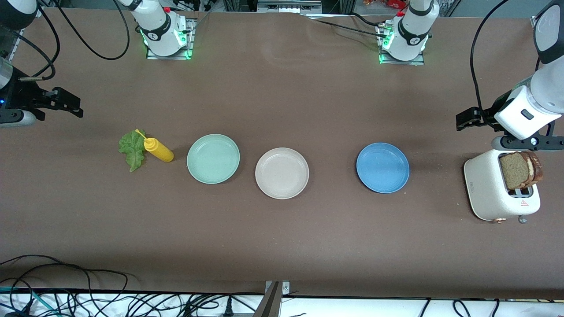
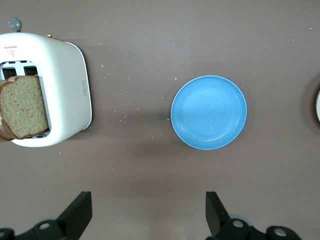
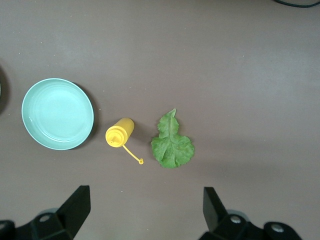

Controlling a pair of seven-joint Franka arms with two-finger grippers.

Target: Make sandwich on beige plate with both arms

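The beige plate lies bare in the middle of the table, its rim just showing in the left wrist view. The sandwich's parts lie apart. Tan bread slices stand in a white toaster at the left arm's end. A green lettuce leaf lies flat at the right arm's end. My left gripper hangs open over bare table beside the toaster. My right gripper hangs open over bare table near the lettuce. Neither holds anything.
A yellow squeeze bottle lies beside the lettuce. A mint green plate sits between bottle and beige plate. A blue plate sits between beige plate and toaster. Cables run along the table's near edge.
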